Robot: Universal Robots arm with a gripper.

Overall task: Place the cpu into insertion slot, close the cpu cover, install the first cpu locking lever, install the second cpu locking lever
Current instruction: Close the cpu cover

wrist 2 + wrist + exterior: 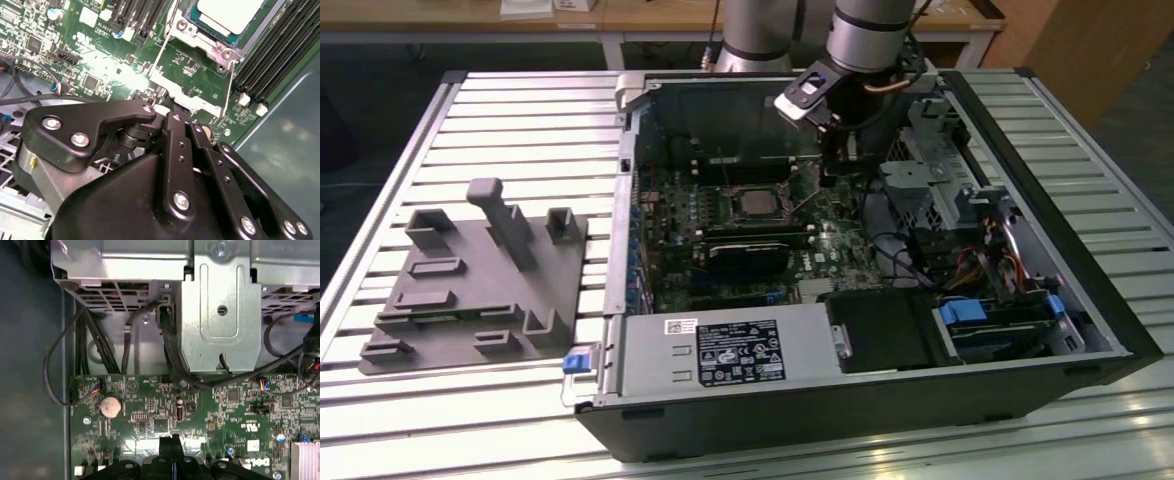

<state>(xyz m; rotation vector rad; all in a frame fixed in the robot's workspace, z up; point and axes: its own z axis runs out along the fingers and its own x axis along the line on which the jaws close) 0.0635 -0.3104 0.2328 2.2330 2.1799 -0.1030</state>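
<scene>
Holds black end effector [179, 120] clenched tight, low over green circuit board [195, 70], near square metal-rimmed insertion slot [210, 45] with flat silvery-tan square cpu [230, 12] seated inside.

A slatted metal table [480, 110] stands before a light wooden desk [667, 18]

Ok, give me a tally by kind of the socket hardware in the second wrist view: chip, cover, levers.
cpu: 1
cpu cover: 1
locking levers: 2
Total: 4
</scene>
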